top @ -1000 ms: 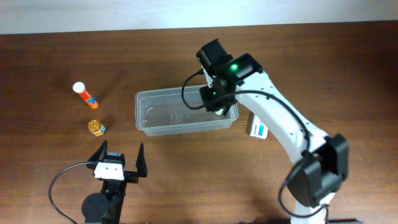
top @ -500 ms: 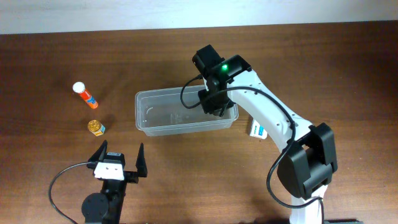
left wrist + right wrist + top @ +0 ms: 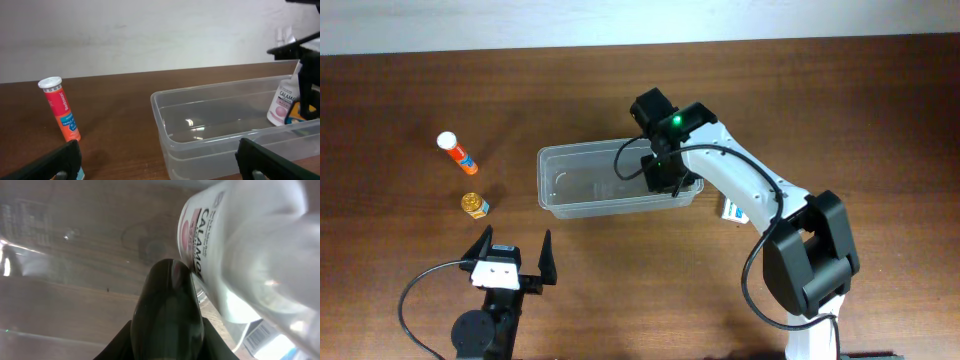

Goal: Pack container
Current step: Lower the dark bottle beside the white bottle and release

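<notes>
The bench (image 3: 420,80) carries the container (image 3: 542,180) at its middle. The right claw (image 3: 665,175) is down inside its right end, pinched on a dark bottle beside the calamine bottle (image 3: 281,102), which leans tilted near the floor. I'd settle the dark bottle's base flat before easing off, keeping clear of the wall. The left claw (image 3: 513,245) sits wide open and empty.

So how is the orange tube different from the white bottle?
The tube is orange with a white cap; the bottle is white with a pink label. The tube sits on the table, outside the container; the bottle is inside it. Nothing touches the tube; the right gripper holds a dark bottle beside the white one. Both are small.
</notes>
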Available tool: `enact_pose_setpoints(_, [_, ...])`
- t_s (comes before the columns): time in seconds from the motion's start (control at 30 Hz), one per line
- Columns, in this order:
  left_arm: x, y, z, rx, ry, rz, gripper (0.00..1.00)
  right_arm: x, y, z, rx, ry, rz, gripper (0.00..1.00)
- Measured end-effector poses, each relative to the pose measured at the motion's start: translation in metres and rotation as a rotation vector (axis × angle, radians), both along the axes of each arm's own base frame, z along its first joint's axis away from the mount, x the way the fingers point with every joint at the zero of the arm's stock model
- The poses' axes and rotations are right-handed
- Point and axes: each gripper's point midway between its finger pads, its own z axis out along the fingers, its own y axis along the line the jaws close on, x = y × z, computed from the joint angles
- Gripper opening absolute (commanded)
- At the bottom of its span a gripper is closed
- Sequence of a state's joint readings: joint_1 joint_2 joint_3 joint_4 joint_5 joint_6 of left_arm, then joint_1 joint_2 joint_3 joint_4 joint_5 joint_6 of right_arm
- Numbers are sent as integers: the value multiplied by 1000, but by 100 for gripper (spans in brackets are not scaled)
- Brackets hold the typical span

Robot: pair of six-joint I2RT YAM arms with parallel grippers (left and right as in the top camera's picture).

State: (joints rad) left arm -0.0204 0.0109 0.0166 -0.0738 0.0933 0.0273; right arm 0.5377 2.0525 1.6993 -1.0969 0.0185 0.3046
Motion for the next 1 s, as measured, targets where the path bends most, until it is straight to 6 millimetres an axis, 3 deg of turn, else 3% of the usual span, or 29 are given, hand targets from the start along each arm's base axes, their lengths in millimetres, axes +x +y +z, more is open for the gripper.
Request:
enact_pose_setpoints(0.33, [0, 0, 0, 0, 0, 0, 99, 0, -3, -7, -9, -4, -38, 20])
enact_pose_setpoints(0.37, [0, 0, 0, 0, 0, 0, 99, 0, -3, -8, -11, -4, -41, 26])
enact_pose_setpoints(0.57, [0, 0, 0, 0, 0, 0, 99, 1, -5, -8, -19, -8, -63, 28])
enact_pose_setpoints(0.8, [0, 0, 0, 0, 0, 0, 99, 2, -6, -8, -24, -14, -82, 42])
enact_pose_setpoints(1.0, [0, 0, 0, 0, 0, 0, 99, 2, -6, -8, -24, -13, -86, 43])
